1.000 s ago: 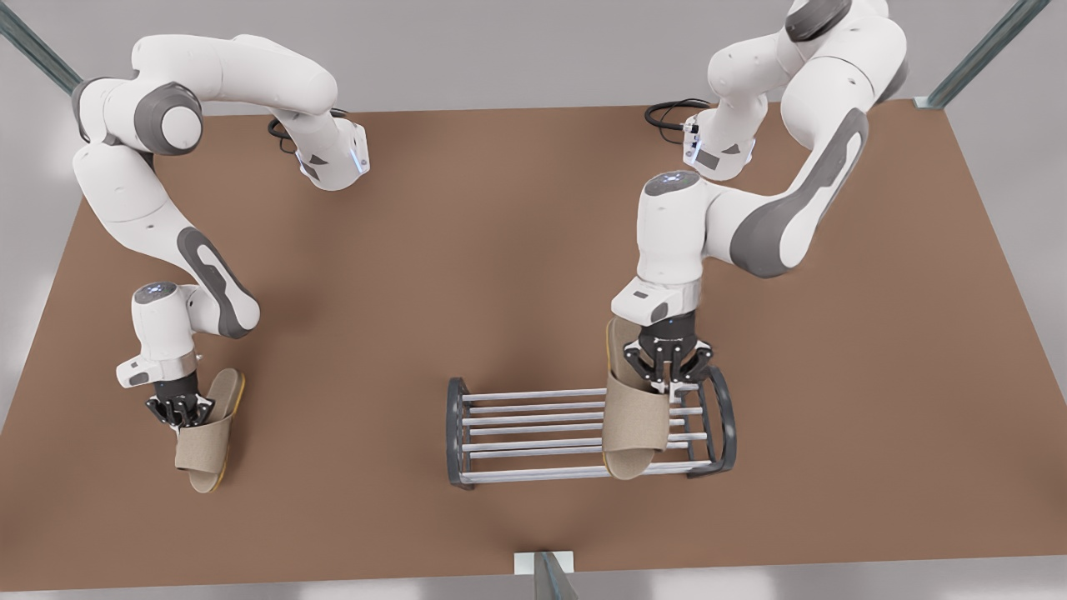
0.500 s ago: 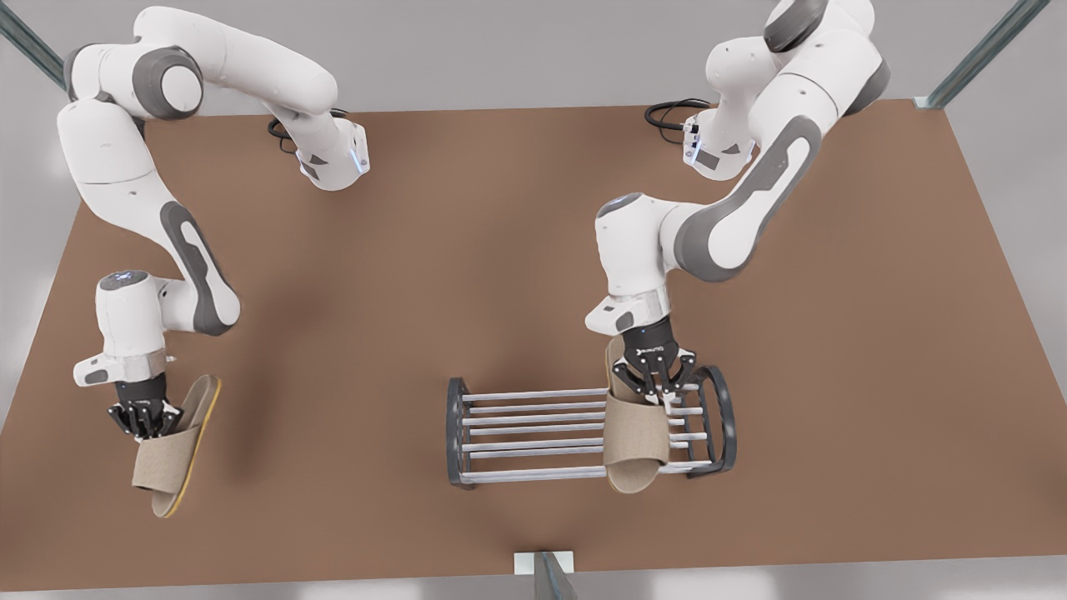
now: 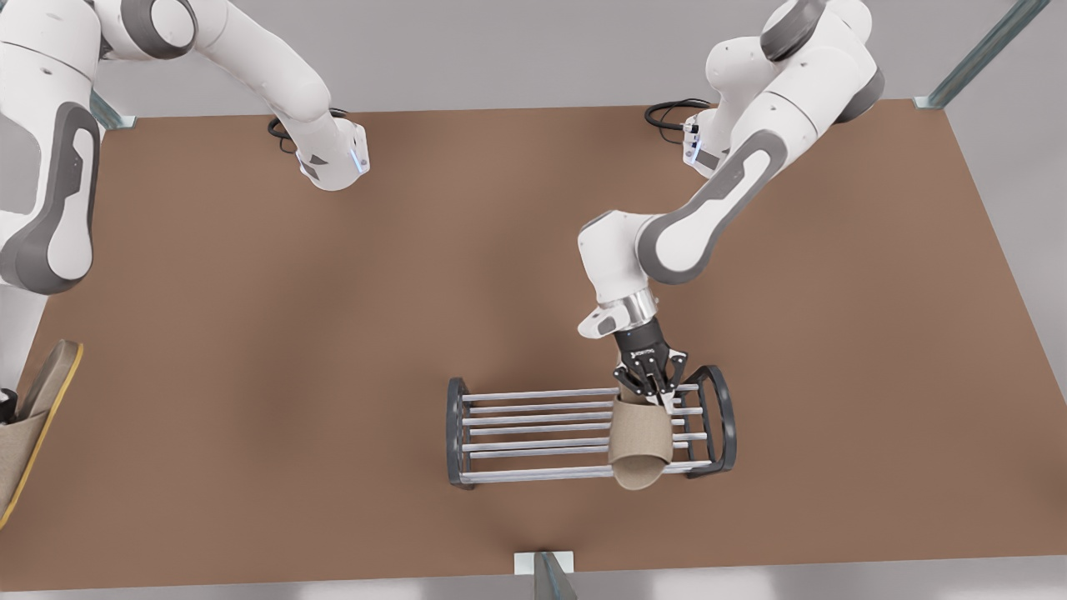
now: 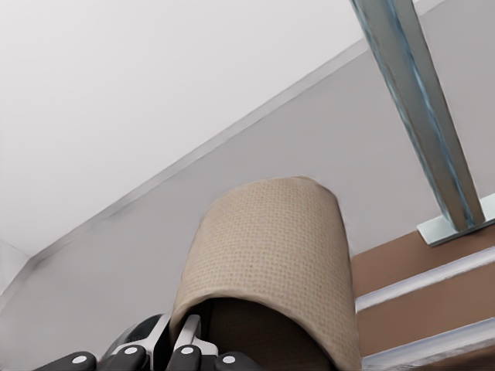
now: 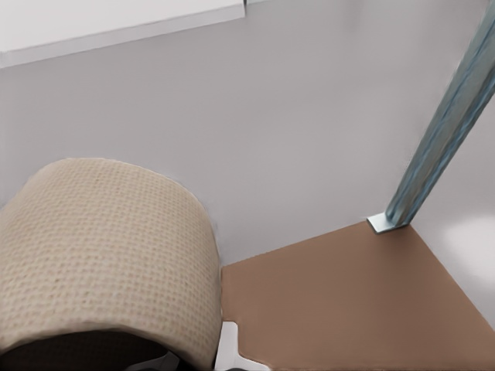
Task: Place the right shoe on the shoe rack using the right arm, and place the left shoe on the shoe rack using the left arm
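Nearest the front view's camera, on the brown table, stands the shoe rack, its silver bars running left to right between two dark arched ends. Over its end toward the front view's right, the left slipper lies across the bars with its toe past the nearest bar. Whether the sole rests fully on the bars or hangs just above them I cannot tell.

Just behind it, the left gripper comes down steeply from the far side, pinched narrow on the slipper's heel end. The left wrist view shows the woven beige upper band rising right over the dark fingers, with rack bars beyond.

Farther toward the front view's left edge, the right slipper hangs tilted, yellow sole edge outward, well apart from the rack. The right gripper is a dark sliver beside it, and I judge it closed on the slipper, which looms close in the right wrist view.

Both slippers look light, with a soft fabric band over a firmer sole. The band would crease under a pinch, so the sole edge or the band's rim near the heel seems the surer hold. Thin round bars offer little seat, so a tilted release could let the slipper slide.
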Controlling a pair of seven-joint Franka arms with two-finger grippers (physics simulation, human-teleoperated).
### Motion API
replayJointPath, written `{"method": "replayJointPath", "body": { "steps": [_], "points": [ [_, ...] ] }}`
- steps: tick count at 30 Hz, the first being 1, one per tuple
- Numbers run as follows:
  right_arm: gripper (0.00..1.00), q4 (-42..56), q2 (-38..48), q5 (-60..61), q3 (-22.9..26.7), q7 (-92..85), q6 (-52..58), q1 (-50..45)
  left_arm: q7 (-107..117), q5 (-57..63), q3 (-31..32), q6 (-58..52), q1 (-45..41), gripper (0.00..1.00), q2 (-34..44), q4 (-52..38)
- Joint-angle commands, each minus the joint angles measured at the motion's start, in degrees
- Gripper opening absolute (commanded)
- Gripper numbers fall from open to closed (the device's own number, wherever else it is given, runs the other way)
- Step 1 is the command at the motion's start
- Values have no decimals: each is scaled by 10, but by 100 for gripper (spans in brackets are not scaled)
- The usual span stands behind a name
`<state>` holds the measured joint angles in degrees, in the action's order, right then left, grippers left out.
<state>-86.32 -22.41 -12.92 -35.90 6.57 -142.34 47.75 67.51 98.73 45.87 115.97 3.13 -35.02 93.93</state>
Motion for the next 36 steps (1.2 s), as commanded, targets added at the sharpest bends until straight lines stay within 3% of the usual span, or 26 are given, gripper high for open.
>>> {"method": "replayJointPath", "body": {
  "steps": [1,4,11,17,20,21,23,27,29,34,36],
  "points": [
    [21,1,4,-10,-14,75,117,-11,46,16,0,-22,3,24,2,12],
    [21,10,-2,-12,-13,69,118,-33,57,39,1,-22,20,24,5,31],
    [21,141,-1,-26,-9,73,302,-78,82,38,1,-25,21,24,3,37],
    [21,140,-16,-76,-3,215,312,-216,88,36,2,-32,20,24,7,49],
    [21,147,-21,-91,55,265,310,-318,96,32,2,-36,14,25,7,53],
    [21,171,-31,-91,102,274,311,-374,96,32,2,-36,13,100,6,52],
    [21,211,-43,-90,173,310,324,-459,96,32,2,-36,13,100,6,52],
    [21,238,-77,-90,199,398,333,-547,94,32,2,-41,13,100,8,53],
    [21,252,-95,-90,256,426,332,-621,90,32,3,-49,10,100,11,53],
    [21,260,-119,-90,267,474,327,-654,80,31,4,-50,7,100,14,52],
    [21,287,-140,-90,316,496,326,-701,75,31,4,-50,13,100,13,50]
  ]
}}
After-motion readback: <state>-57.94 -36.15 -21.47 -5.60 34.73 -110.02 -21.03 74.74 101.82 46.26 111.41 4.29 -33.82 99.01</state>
